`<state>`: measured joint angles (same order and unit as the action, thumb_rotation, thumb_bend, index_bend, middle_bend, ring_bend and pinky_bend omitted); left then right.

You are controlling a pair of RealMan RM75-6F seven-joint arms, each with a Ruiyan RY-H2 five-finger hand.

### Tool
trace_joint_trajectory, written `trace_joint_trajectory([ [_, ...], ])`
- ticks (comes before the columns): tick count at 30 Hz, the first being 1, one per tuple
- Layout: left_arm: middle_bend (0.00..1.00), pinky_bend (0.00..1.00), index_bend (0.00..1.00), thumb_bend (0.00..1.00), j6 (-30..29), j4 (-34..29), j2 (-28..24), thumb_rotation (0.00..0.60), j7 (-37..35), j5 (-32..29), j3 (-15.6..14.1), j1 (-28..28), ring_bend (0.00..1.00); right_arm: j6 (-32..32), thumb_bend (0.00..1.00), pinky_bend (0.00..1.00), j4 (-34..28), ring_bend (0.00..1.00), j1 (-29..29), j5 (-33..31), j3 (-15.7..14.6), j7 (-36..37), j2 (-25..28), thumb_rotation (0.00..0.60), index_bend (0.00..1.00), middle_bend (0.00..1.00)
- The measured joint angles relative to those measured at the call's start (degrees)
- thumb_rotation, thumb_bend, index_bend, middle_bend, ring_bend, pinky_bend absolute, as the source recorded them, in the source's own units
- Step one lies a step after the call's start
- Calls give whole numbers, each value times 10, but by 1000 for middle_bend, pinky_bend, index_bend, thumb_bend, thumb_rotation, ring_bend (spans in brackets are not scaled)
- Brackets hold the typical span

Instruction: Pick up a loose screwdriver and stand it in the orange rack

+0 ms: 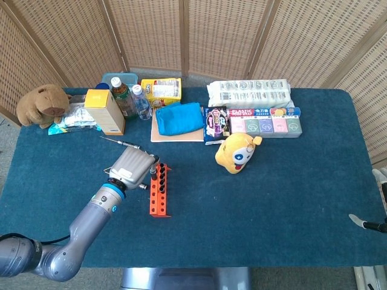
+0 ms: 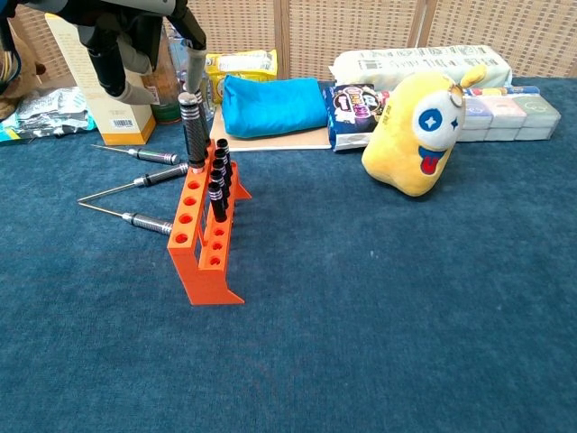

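Observation:
The orange rack (image 1: 159, 194) (image 2: 204, 245) stands left of the table's middle with several black-handled bits in its holes. A tall grey-handled screwdriver (image 2: 191, 131) stands upright in its far end. My left hand (image 1: 133, 167) (image 2: 133, 41) hovers just above and left of that handle, fingers spread, holding nothing. Three loose screwdrivers lie on the cloth left of the rack: a far one (image 2: 144, 155) (image 1: 121, 142), a middle one (image 2: 142, 181) and a near one (image 2: 144, 221). Only a sliver of my right hand (image 1: 366, 224) shows at the table's right edge.
A yellow plush (image 1: 237, 152) (image 2: 417, 135) sits right of the rack. A carton (image 2: 97, 86), bottles (image 1: 130, 99), a blue pouch (image 2: 270, 104), snack packs and a tissue pack (image 1: 249, 93) line the back. A brown plush (image 1: 42, 104) sits far left.

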<state>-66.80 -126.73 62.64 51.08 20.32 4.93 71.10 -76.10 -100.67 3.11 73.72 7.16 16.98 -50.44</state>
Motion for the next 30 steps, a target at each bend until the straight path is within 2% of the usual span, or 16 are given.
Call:
trace_joint_trajectory([
  [14,1000,1000,392,385,3,-8,-11,600,-1,-16,3,8,1000,2,0,0,0,0,1,1,-1,0,0,600,0,0],
  [30,1000,1000,391,383,0,9,6,600,4,-28,2,15,1000,2,0,0,-1,0,1,-1,0,-1,0,600,0,0],
])
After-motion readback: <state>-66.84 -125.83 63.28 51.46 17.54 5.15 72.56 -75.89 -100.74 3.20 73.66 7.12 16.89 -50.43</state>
